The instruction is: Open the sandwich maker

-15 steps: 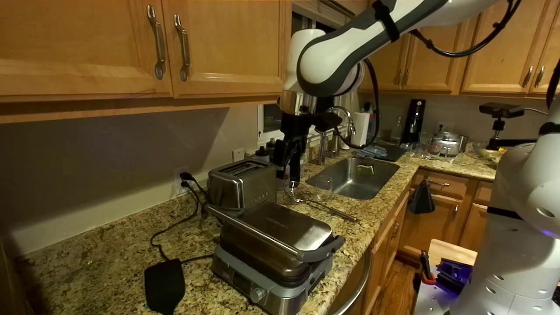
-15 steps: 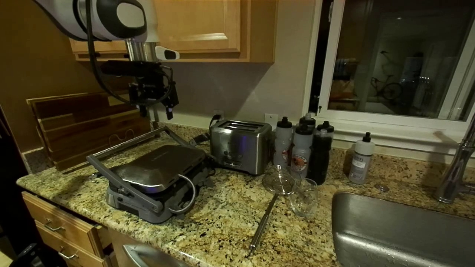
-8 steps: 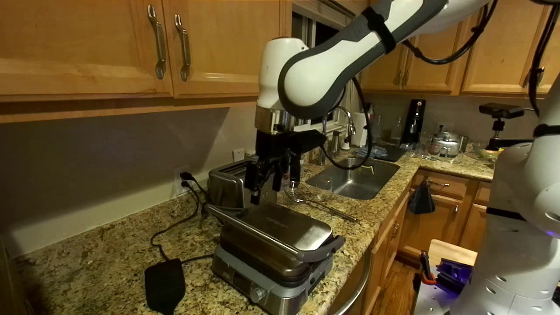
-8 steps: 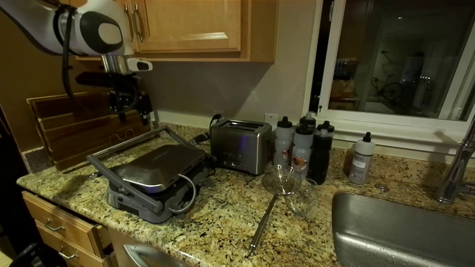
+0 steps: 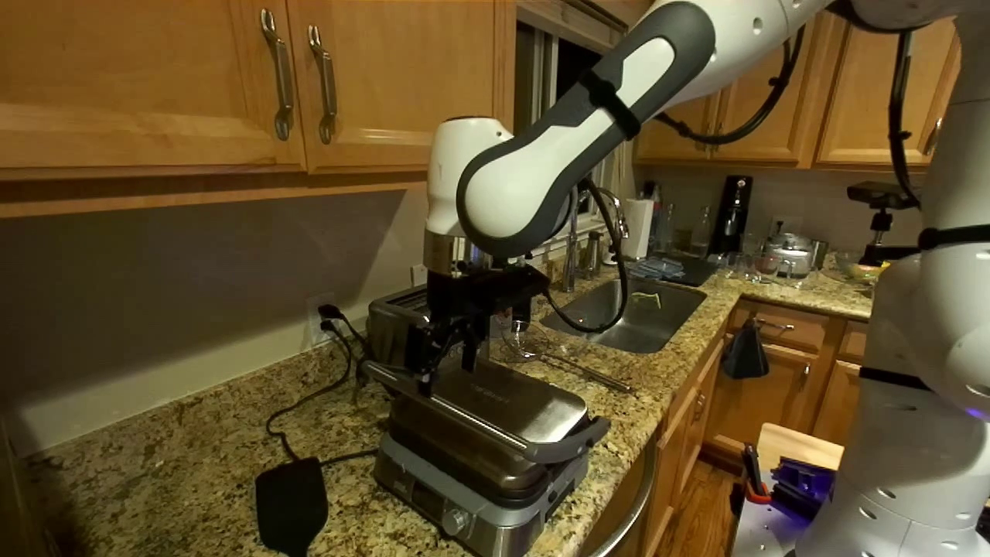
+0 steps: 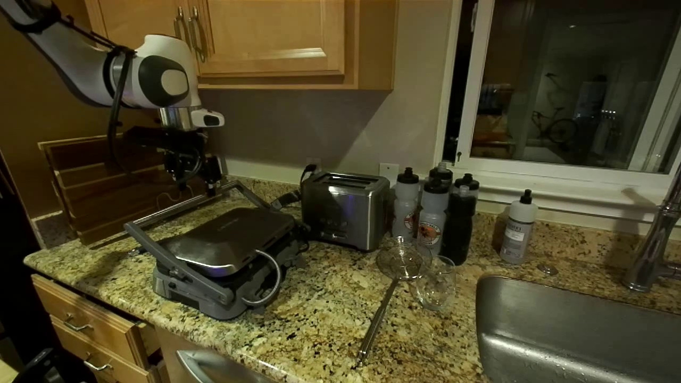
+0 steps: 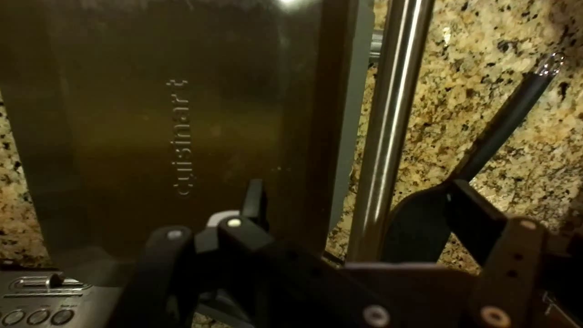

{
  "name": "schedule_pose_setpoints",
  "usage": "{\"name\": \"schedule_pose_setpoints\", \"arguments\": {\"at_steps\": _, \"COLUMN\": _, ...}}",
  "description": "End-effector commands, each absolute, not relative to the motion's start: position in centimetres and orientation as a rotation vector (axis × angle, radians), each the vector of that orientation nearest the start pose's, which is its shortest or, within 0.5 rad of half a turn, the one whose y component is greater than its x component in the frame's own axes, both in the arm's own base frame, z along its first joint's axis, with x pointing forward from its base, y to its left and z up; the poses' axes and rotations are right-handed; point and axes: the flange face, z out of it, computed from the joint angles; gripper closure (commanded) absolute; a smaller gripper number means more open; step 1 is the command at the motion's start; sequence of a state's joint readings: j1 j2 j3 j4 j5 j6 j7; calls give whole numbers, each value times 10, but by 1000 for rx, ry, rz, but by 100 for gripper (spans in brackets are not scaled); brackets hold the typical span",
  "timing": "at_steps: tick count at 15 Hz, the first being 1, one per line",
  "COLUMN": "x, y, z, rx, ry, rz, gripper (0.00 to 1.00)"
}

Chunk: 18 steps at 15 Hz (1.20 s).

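Observation:
The stainless-steel sandwich maker (image 5: 506, 402) sits on the counter with its lid closed, and also shows in an exterior view (image 6: 229, 239) and the wrist view (image 7: 127, 127). Its long round bar handle (image 5: 472, 418) stands out from the lid's front edge. My gripper (image 5: 447, 371) is open and points down at the handle's end nearer the wall; it also shows in an exterior view (image 6: 197, 188). In the wrist view the handle bar (image 7: 387, 118) lies between the spread fingers (image 7: 355, 196): one over the lid, one past the bar. Whether they touch the bar cannot be told.
A silver toaster (image 6: 346, 210) stands close behind the sandwich maker, by the wall. A black spatula (image 5: 292, 503) lies in front. Bottles (image 6: 433, 213), a clear glass (image 6: 436, 282), a long-handled metal utensil (image 6: 378, 322) and the sink (image 6: 580, 330) are beyond. Cabinets (image 5: 155, 85) hang above.
My gripper has moved from above the toaster side toward the front of the sandwich maker and come down to its handle. The sandwich maker has not moved.

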<state>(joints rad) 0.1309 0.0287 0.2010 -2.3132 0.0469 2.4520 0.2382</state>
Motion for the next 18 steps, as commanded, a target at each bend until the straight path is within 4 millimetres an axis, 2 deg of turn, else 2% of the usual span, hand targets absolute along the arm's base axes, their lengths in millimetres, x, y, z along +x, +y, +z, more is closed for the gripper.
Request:
{"name": "schedule_pose_setpoints", "arguments": {"at_steps": 1, "x": 511, "y": 172, "z": 328, "rx": -3058, "ry": -55, "rz": -126, "gripper": 0}}
{"name": "schedule_pose_setpoints", "arguments": {"at_steps": 7, "x": 522, "y": 176, "z": 315, "rx": -3045, "ry": -64, "rz": -78, "gripper": 0}}
{"name": "schedule_pose_setpoints", "arguments": {"at_steps": 9, "x": 521, "y": 175, "z": 308, "rx": -3040, "ry": -66, "rz": -62, "gripper": 26}}
{"name": "schedule_pose_setpoints", "arguments": {"at_steps": 13, "x": 519, "y": 174, "z": 295, "rx": -3004, "ry": -81, "rz": -33, "gripper": 53}}
{"name": "schedule_pose_setpoints", "arguments": {"at_steps": 18, "x": 518, "y": 177, "z": 294, "rx": -2971, "ry": -147, "rz": -39, "gripper": 86}}
